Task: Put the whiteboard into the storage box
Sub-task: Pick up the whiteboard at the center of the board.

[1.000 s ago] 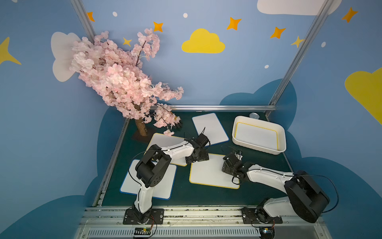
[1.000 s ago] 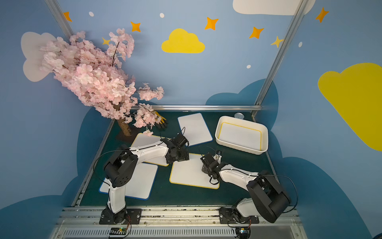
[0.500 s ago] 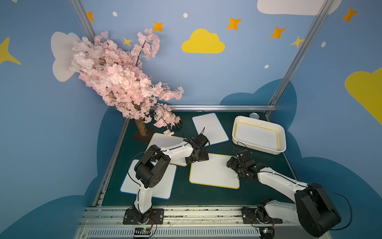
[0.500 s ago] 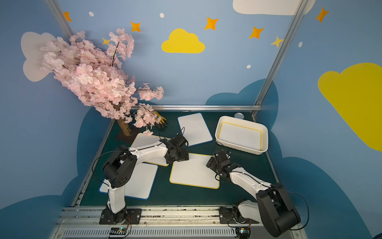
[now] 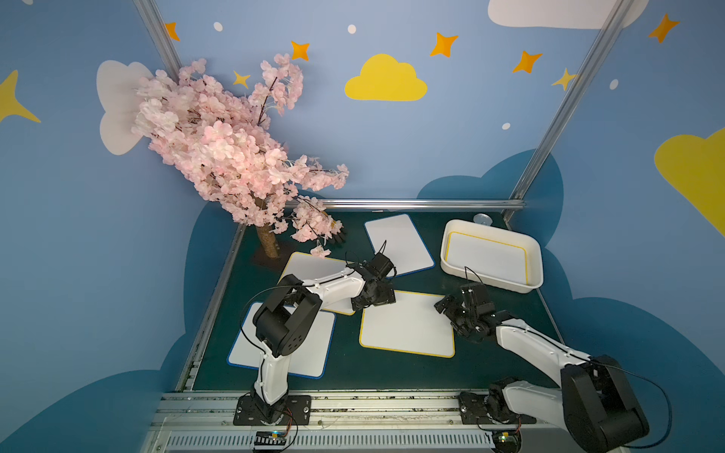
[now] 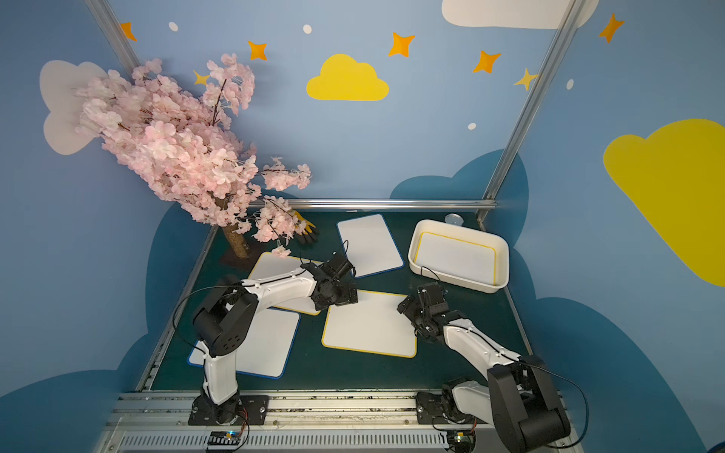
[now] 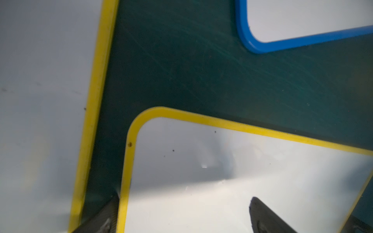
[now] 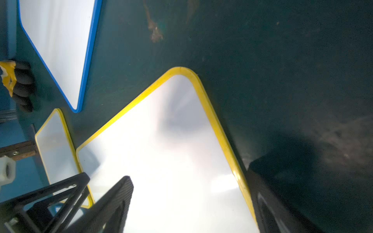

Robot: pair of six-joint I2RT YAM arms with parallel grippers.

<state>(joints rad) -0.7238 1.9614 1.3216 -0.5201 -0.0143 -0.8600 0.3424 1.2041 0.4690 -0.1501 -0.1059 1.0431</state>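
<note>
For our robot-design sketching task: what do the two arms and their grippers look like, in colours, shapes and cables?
The left arm and right arm have white links between bulky black joints, on black base plates, with thin black cables looping off. The left gripper and right gripper are black, with flat, carbon-weave fingers.

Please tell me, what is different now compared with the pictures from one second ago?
The right gripper turned almost on the spot, by the right edge of the middle yellow-edged board, and its arm swung out with it. Its jaws are open; nothing was gripped or released. The left gripper, the storage box and everything else stayed in place.
</note>
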